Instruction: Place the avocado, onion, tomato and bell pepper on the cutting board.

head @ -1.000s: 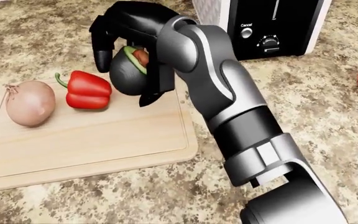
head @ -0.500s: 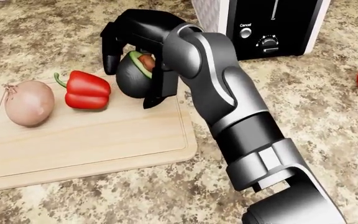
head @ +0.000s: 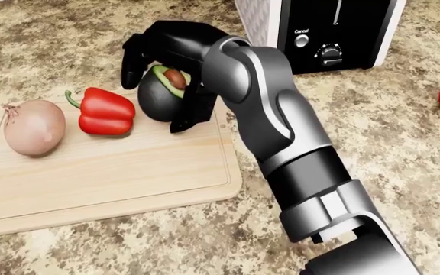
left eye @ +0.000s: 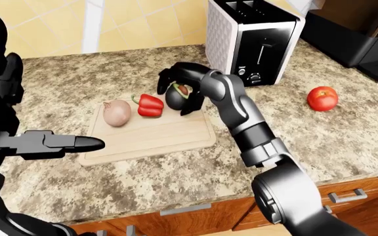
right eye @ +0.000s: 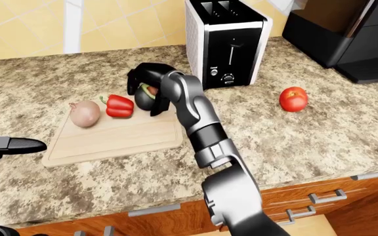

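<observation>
The wooden cutting board point(head: 128, 172) lies at the left of the head view. On it are the onion point(head: 33, 127) at the left and the red bell pepper point(head: 105, 112) beside it. My right hand point(head: 156, 103) reaches over the board's top right corner, its fingers point(head: 132, 63) and thumb closed round the halved avocado point(head: 159, 91), which rests low on the board next to the pepper. The tomato point(left eye: 322, 98) lies on the counter far to the right, apart from the board. My left hand point(left eye: 77, 143) hovers open and empty left of the board.
A black and white toaster point(left eye: 254, 39) stands just above and right of the board, close to my right forearm. A dark coffee machine point(right eye: 347, 39) stands at the top right. The counter's near edge, with drawers point(right eye: 320, 196) below, runs along the bottom.
My right hand has lowered the avocado a little onto the board's top right corner and tilted it, so its pit faces more upward. Onion, pepper and tomato have not moved.
</observation>
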Controlling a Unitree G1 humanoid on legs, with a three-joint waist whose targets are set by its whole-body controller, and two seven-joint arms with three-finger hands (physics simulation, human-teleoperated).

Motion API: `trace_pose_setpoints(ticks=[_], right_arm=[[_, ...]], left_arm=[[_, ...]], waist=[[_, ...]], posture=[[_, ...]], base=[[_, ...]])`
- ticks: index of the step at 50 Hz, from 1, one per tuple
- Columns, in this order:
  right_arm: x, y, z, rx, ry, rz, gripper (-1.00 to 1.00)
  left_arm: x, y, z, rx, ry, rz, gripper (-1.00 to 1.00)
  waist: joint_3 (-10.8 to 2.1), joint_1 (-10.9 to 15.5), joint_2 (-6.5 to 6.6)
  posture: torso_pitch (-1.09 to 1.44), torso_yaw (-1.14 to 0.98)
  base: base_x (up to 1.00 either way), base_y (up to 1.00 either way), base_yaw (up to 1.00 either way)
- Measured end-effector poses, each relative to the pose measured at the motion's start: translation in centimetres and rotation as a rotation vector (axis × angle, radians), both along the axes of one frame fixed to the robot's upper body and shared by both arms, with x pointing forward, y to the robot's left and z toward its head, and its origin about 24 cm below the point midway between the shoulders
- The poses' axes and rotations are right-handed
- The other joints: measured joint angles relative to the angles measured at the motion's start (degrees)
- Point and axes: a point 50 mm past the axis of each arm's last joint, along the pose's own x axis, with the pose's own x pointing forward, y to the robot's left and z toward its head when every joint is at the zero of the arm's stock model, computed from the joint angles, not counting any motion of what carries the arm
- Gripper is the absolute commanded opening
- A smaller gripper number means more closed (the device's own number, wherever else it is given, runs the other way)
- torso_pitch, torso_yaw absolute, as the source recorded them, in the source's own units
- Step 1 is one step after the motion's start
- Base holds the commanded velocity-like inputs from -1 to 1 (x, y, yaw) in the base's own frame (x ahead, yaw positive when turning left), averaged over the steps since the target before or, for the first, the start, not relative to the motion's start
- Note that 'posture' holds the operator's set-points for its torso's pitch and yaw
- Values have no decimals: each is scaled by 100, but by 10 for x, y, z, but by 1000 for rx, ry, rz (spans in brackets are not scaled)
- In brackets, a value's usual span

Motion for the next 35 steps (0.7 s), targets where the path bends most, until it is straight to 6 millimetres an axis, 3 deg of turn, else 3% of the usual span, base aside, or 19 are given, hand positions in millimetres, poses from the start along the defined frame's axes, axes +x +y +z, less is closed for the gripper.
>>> trace_pose_setpoints(ticks=[17, 25, 31, 35], right_arm=[[-2, -1, 3, 3, -3, 5, 58], [0, -1, 5, 4, 1, 4, 65], [-5, -10, 28, 44, -48, -15, 65], [-16, -19, 46, 82, -98, -26, 82]], left_arm=[[-1, 0, 3, 6, -7, 3, 100], [0, 0, 5, 9, -9, -2, 100], [-1, 0, 4, 3, -8, 0, 100], [1, -1, 2, -1, -1, -1, 100]], waist=[[-14, -3, 7], [-11, -7, 17], [15, 10, 12], [8, 13, -17]], posture=[[0, 0], [0, 0], [0, 0], [0, 0]], base=[[0, 0, 0], [0, 0, 0], [0, 0, 0], [0, 0, 0]])
